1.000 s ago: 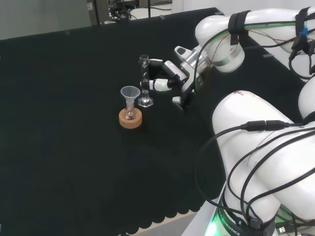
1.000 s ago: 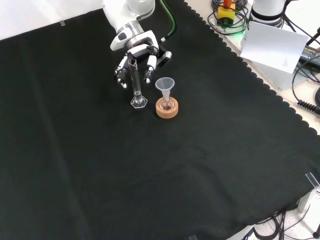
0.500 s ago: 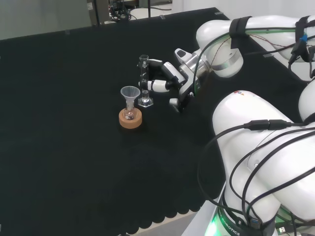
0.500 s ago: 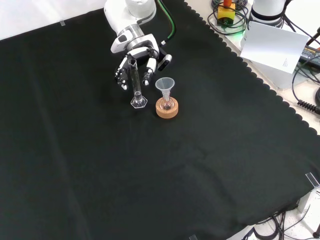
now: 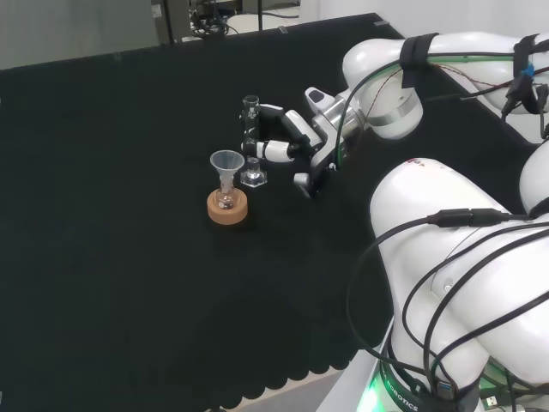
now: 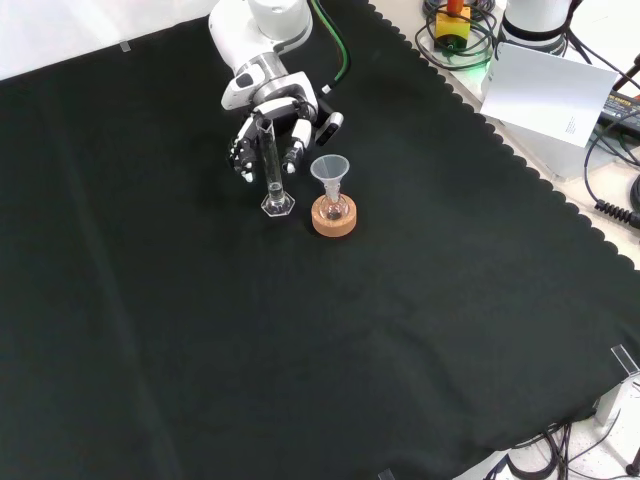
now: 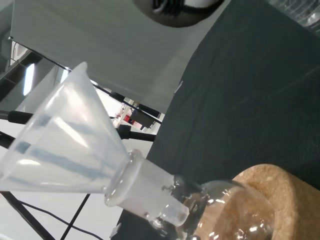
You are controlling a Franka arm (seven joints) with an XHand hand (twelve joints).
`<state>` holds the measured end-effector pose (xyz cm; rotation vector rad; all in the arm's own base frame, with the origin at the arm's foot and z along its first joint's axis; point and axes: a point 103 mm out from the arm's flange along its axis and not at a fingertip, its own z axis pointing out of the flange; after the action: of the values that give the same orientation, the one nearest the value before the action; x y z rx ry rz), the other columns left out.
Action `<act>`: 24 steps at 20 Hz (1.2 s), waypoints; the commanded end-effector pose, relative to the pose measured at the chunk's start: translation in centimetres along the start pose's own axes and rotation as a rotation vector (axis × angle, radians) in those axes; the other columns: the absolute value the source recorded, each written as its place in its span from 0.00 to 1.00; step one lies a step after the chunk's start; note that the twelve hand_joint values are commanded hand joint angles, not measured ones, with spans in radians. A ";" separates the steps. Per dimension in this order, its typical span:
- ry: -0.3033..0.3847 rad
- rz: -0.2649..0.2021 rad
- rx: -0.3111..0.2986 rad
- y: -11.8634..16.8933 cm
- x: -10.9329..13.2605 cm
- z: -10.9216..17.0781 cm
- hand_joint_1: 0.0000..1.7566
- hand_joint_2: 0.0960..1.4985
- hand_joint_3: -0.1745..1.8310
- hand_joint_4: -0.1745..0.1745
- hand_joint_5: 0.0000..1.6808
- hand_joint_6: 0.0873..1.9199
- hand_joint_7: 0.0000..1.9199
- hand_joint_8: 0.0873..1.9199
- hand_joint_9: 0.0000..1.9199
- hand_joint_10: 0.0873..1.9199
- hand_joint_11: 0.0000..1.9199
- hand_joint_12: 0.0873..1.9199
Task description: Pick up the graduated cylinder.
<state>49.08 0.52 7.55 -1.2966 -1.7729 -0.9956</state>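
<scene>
Your hand (image 6: pixel 268 112) sits open around the graduated cylinder (image 6: pixel 271 166), upper middle of the front view. Watch the funnel (image 6: pixel 329 172) (just right of it): a sideways bump could knock it off its cork ring (image 6: pixel 333 218).

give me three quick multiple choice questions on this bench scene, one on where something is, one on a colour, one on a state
1. In the front view, where does the graduated cylinder stand relative to the funnel?
A. to its left
B. to its right
C. inside it

2. What colour is the cork ring under the flask?
A. red
B. light brown
C. blue

3. How does the cylinder stand?
A. lying on its side
B. lifted off the cloth
C. upright, base on the cloth

Answers:
1 A, the cylinder is left of the funnel there.
2 B, the ring is tan in the head and front views.
3 C, its base rests on the black cloth, with the robot hand spread behind it.
</scene>
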 end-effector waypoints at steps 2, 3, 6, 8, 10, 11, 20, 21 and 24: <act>0.000 0.001 -0.009 0.0 -0.1 0.1 0.69 0.63 0.00 0.44 0.34 0.37 0.32 0.31 0.45 0.21 0.30 0.61; 0.000 0.002 -0.011 0.0 -0.1 0.2 0.69 0.63 0.00 0.44 0.34 0.37 0.32 0.31 0.45 0.21 0.30 0.61; 0.007 0.008 -0.014 0.0 -0.2 0.2 0.70 0.64 0.00 0.43 0.34 0.38 0.33 0.31 0.47 0.20 0.32 0.59; 0.008 0.010 -0.012 -0.1 -0.4 0.3 0.70 0.64 0.00 0.42 0.34 0.39 0.33 0.31 0.47 0.19 0.34 0.58; 0.011 0.010 -0.012 -0.1 -0.5 0.4 0.70 0.64 0.00 0.42 0.34 0.39 0.33 0.31 0.47 0.19 0.35 0.58; 0.013 0.011 -0.013 -0.1 -0.5 0.4 0.71 0.64 0.00 0.42 0.34 0.39 0.33 0.31 0.47 0.18 0.35 0.57; 0.031 0.037 -0.049 0.3 -0.6 0.5 0.73 0.68 0.00 0.48 0.49 0.39 0.41 0.30 0.56 0.14 0.48 0.49; 0.027 0.041 -0.058 0.4 -0.6 0.6 0.71 0.70 0.01 0.31 0.56 0.39 0.45 0.29 0.58 0.14 0.52 0.47; 0.018 0.047 -0.065 0.5 -0.5 0.4 0.74 0.69 0.06 0.04 0.64 0.39 0.52 0.39 0.65 0.17 0.59 0.42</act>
<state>49.55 0.68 6.84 -1.3365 -1.7129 -1.0374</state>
